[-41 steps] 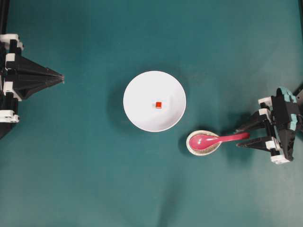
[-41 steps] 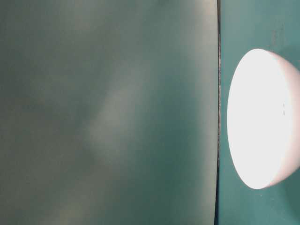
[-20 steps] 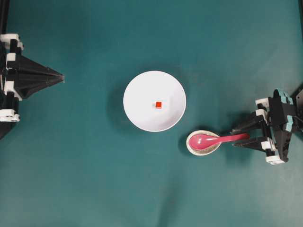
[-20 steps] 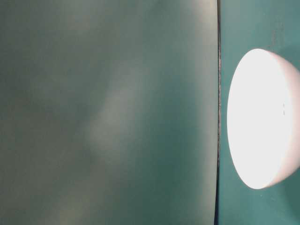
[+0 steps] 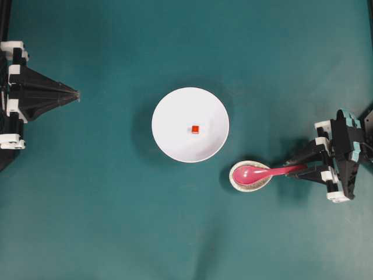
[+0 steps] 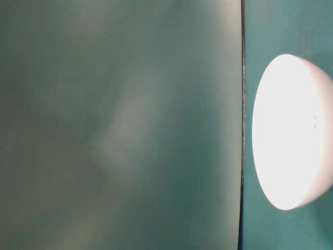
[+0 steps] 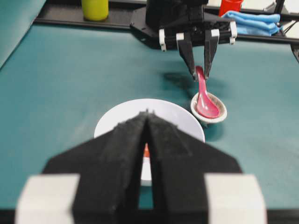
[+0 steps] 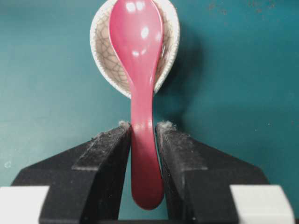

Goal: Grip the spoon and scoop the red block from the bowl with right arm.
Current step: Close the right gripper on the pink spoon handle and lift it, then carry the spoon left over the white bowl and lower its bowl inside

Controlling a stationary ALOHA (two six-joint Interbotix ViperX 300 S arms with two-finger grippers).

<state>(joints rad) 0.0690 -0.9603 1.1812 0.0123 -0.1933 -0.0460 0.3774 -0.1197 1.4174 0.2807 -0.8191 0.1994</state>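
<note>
Right now the right tool (image 8: 142,128) has its 2 black fingers (image 8: 105,154) straddling the handle of the magenta spoon (image 8: 140,60), 1 finger on each side. In the right wrist view the left finger looks to be touching the handle and the right finger stands just beside it with a thin sliver of gap, so the fingers are nearly closed on the handle, but I cannot tell whether the grip is firm. The spoon's scoop rests in a small crackle-glazed beige dish (image 8: 103,65), and its handle sticks out over the dish's rim toward the right arm (image 5: 344,157).

Seen from overhead, the spoon (image 5: 262,172) and its dish (image 5: 236,182) sit on the teal table (image 5: 116,221) just right of and slightly nearer than the white bowl (image 5: 175,140), dish and bowl close but apart. The red block (image 5: 195,129) lies inside the bowl near its middle.

At the far left of that view the left tool (image 5: 74,96) hovers well apart from the bowl, its pointed fingers pressed together and holding nothing. From the left wrist view the same closed fingers (image 7: 126,149) point at the bowl (image 7: 182,116), and a sliver of red shows just beside them. Beyond the right arm stand a yellow container (image 7: 95,9), a red container (image 7: 231,5) and a blue cloth (image 7: 254,22).

The table-level view gives only an overexposed side of the bowl (image 6: 289,130).
</note>
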